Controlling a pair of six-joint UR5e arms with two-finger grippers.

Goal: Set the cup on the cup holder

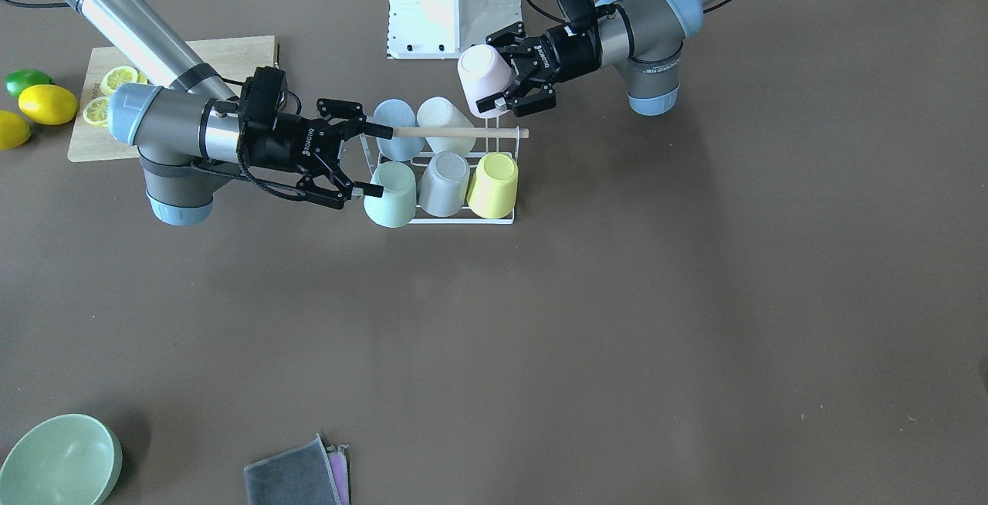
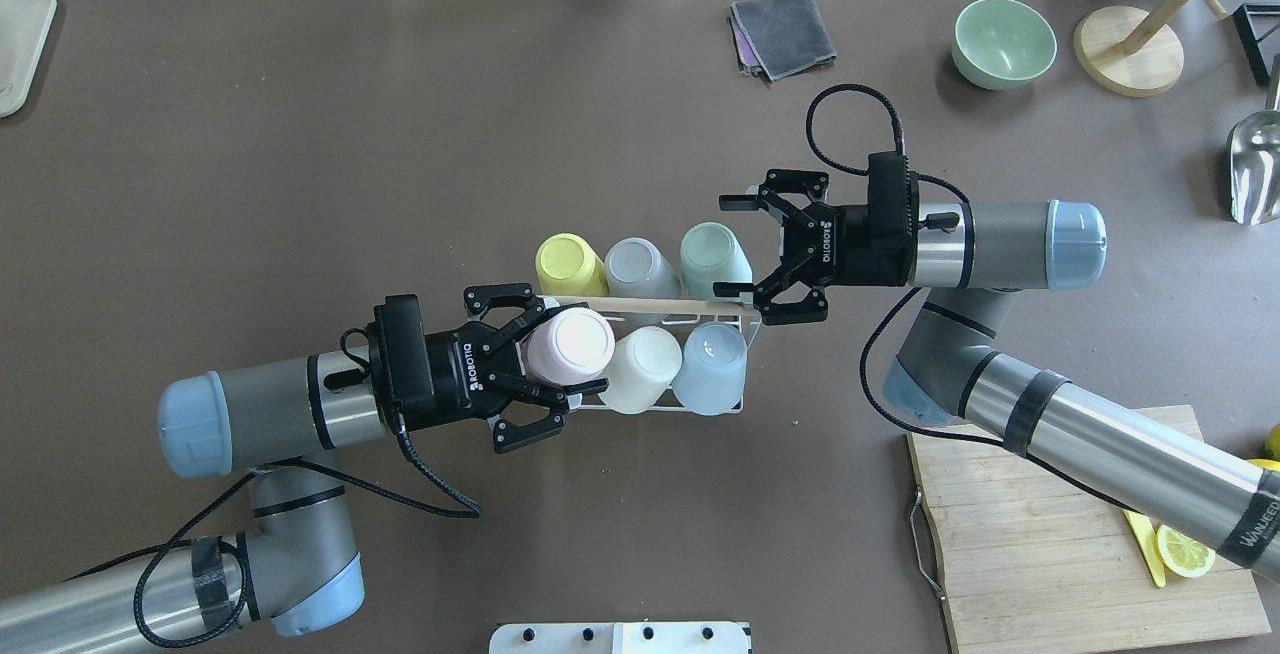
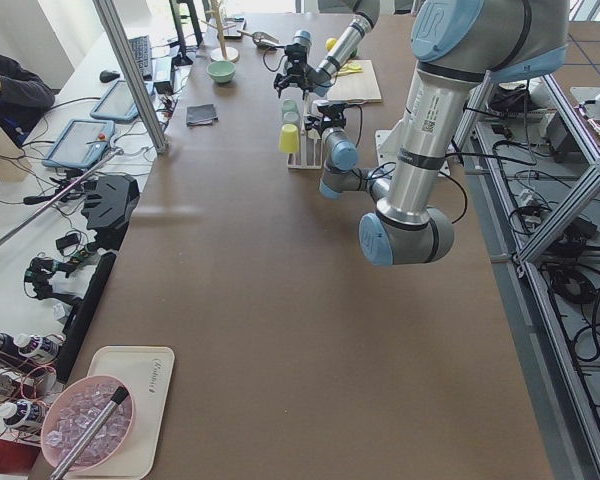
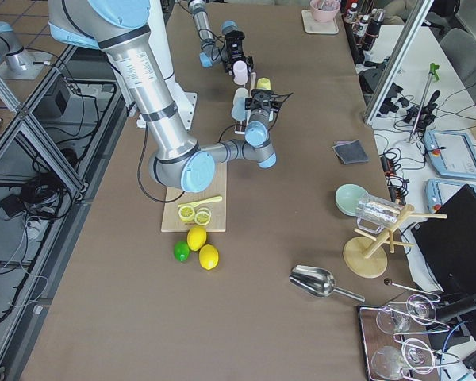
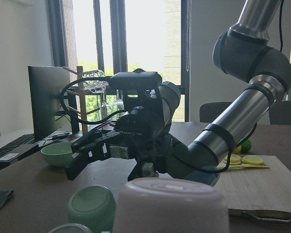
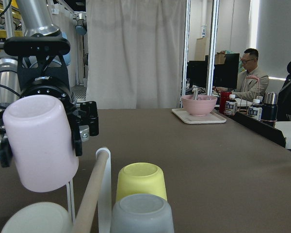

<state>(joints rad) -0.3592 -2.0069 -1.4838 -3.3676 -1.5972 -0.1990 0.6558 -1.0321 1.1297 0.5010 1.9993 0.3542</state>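
Five cups [image 2: 640, 369] sit on the cup holder [image 2: 660, 306]. My left hand [image 2: 562, 352] holds the pink cup [image 2: 578, 339] above it, unseated; right hand [image 2: 722, 246] wide.

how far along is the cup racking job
Done: five cups sit inverted on the cup holder. In hand: the left pincer grips the pink cup over the last free spot, not yet seated. To do: lower it on, release. The right pincer is open at the rack's end.

Matt cup [image 2: 570, 344], white wire cup holder [image 1: 494, 220], wooden rod [image 1: 463, 133]
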